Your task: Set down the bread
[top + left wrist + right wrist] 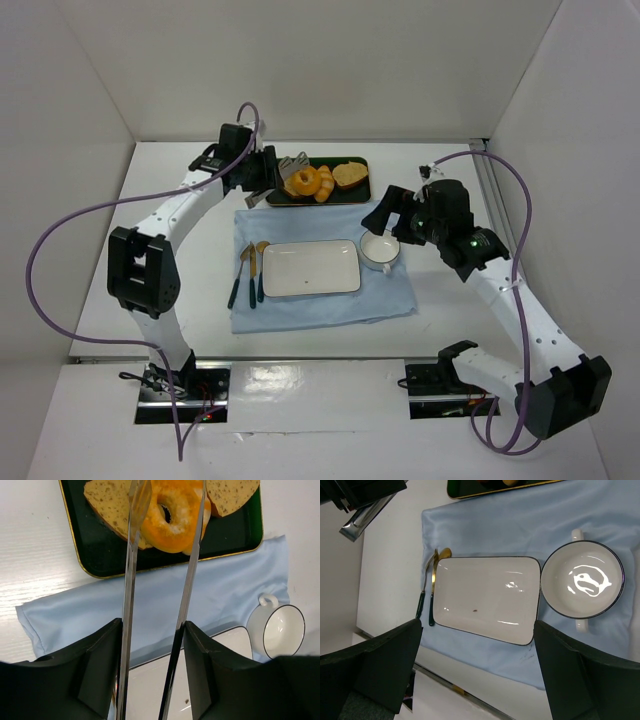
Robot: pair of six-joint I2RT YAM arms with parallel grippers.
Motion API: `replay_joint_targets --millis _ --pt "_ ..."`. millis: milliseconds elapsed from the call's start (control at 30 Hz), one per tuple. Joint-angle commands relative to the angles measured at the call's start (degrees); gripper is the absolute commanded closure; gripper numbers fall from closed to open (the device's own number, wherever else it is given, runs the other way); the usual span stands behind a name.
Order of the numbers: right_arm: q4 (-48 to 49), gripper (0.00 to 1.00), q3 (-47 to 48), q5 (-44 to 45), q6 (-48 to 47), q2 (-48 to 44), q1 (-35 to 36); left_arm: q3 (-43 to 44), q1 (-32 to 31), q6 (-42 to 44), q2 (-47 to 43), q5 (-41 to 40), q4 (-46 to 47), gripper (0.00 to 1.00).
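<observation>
The bread (175, 522) is a glossy orange ring bun over the dark green tray (95, 545), and it also shows in the top view (303, 181). My left gripper (152, 630) is shut on metal tongs (131, 580). The two tong arms are spread above the bun. The bun rests on the tray. In the top view the left gripper (255, 175) is at the tray's left end. My right gripper (477, 630) is open and empty above the white bowl (485, 597).
Flat brown toast slices (112, 507) and a ridged golden roll (324, 186) share the tray (356, 163). On the blue cloth (320, 310) lie the white rectangular plate (310, 268), a white handled bowl (380, 250) to its right, and cutlery (250, 272) to its left.
</observation>
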Motion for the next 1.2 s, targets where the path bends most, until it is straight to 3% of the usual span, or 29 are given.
replay_joint_targets --millis 0,367,1167 --pt "3.07 0.01 0.07 0.22 0.25 0.57 -0.39 2.69 0.76 2.86 0.14 -2.14 -0.42 0.38" --pt "4.83 0.01 0.07 -0.93 0.77 2.85 -0.39 2.77 1.29 3.39 1.90 -4.70 -1.74 0.32" --pt "5.35 0.01 -0.98 -0.40 1.30 2.85 -0.39 2.25 0.76 2.34 5.33 -0.57 -0.69 0.32"
